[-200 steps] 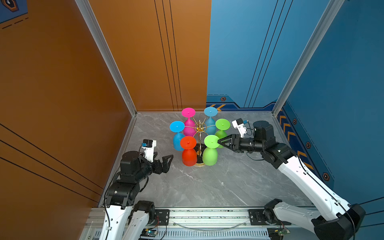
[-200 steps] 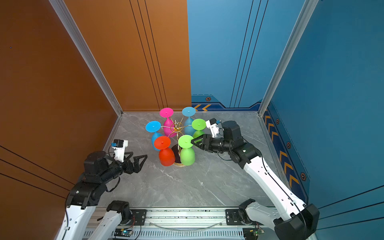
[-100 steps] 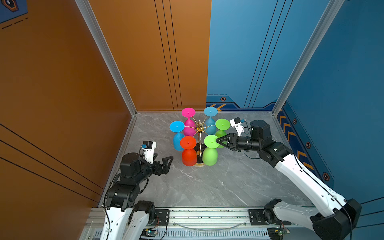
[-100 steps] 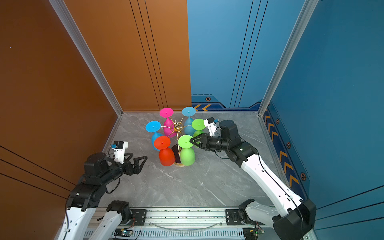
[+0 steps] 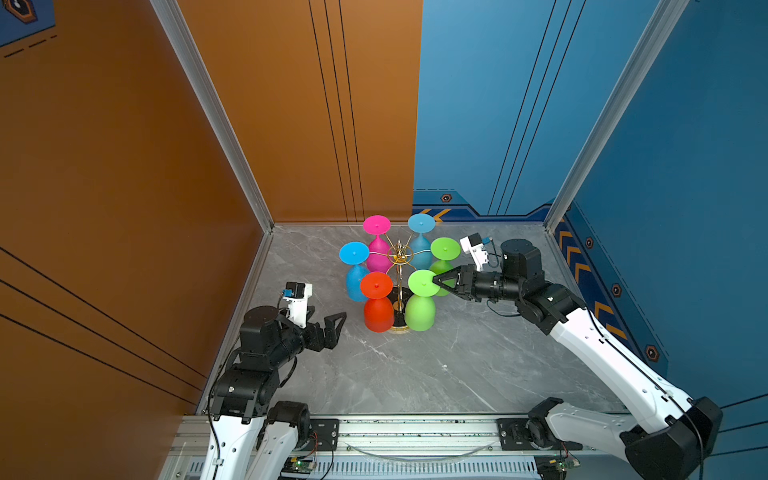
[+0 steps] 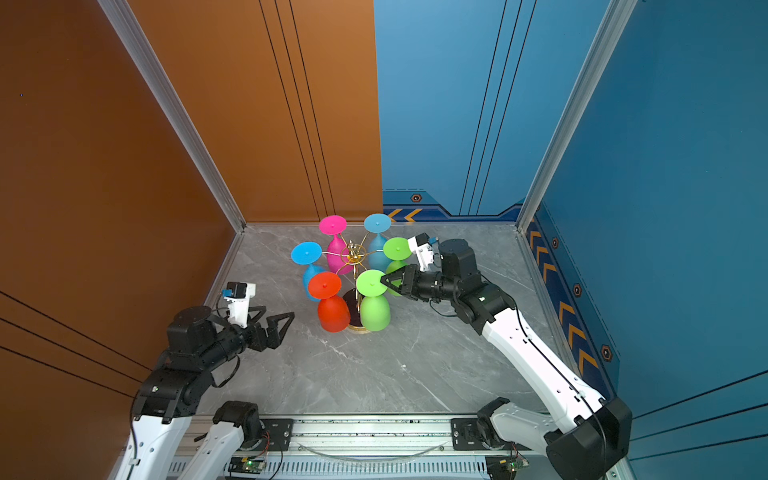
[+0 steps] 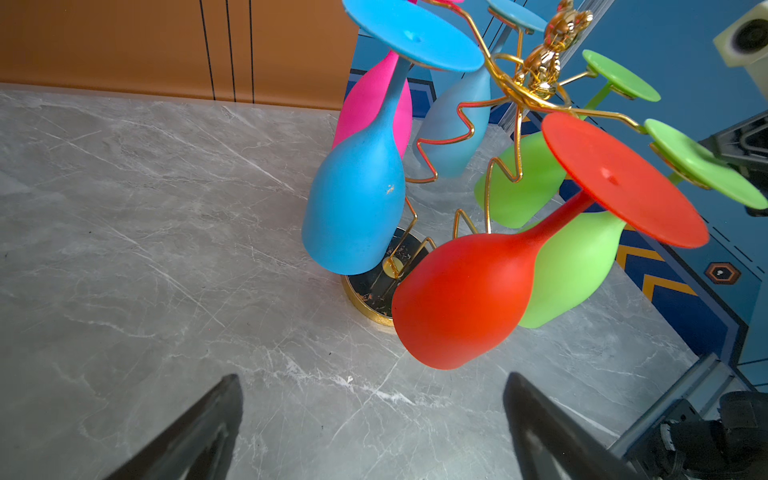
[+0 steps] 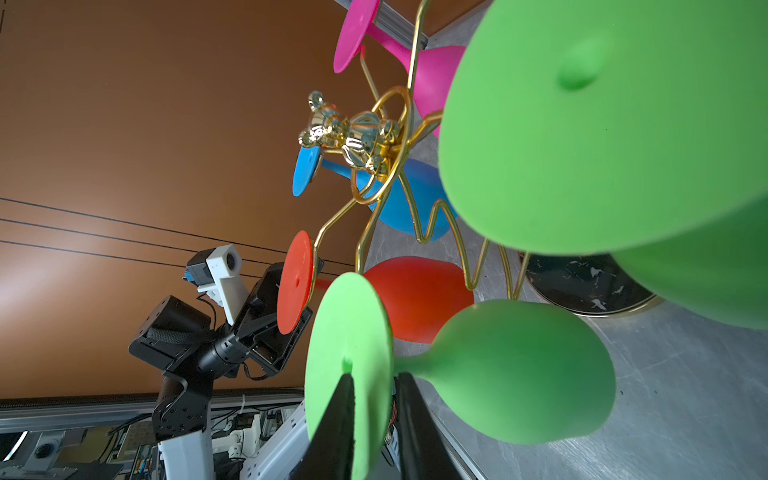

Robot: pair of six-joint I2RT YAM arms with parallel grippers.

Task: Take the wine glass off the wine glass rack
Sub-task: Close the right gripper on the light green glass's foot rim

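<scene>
**Grip closing on the foot, nothing off the rack yet**

Grey marble counter (image 5: 415, 374), walled on three sides. No glass stands or lies on it, so nothing has been removed.

The wine glass rack (image 5: 400, 266) stands upright toward the back centre. All six arms are loaded, each glass hanging bowl-down by its foot.

The target looks to be the front green wine glass (image 5: 419, 311), just beside the red glass (image 5: 377, 313). Its foot sits in its wire loop and its bowl hangs close by the rack's base.

The right end effector (image 5: 438, 282) reaches in level at foot height. In the right wrist view its fingers (image 8: 345, 415) sit close together on either face of the green foot disc. This reads as still closing on the disc, though contact on the stem side is partly hidden.

The left end effector (image 5: 326, 318) sits low, short of the red glass, jaws wide apart and holding nothing.

Judgement: the approach is done, the grip is still closing, and the removal itself is all to come. The foot must slide outward along the loop until the stem clears, then come away and be set down. The wire rack looks light, so a snag could drag it or knock the red neighbour.
</scene>
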